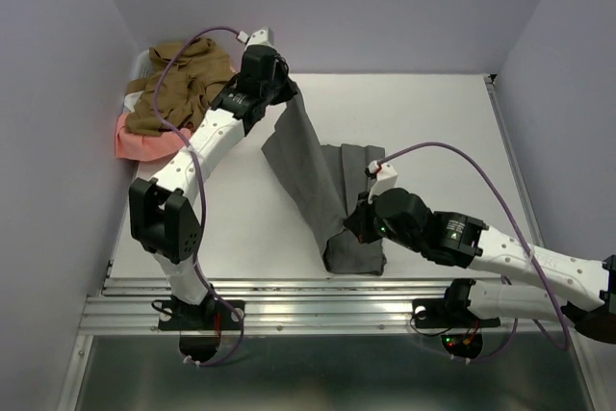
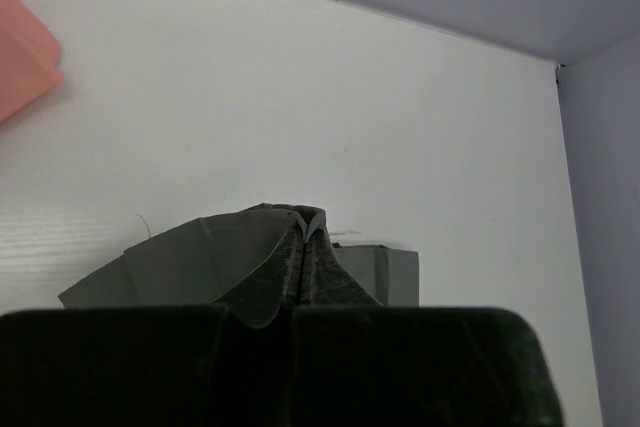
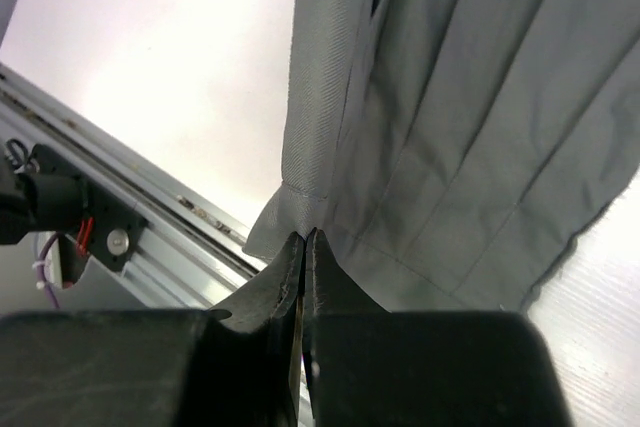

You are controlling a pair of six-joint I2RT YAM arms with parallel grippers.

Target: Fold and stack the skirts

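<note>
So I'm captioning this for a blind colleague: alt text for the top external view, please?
From above, a grey skirt stretches across a white table, the left jaws shut on its far end and the right jaws on its near edge. A tan-brown skirt and a salmon-pink skirt sit heaped at the far left.

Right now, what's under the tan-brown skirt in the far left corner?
The salmon-pink skirt sticks out from under the tan-brown skirt at its near edge. The rim of a white basket shows at its left. How far either runs beneath is covered.
</note>
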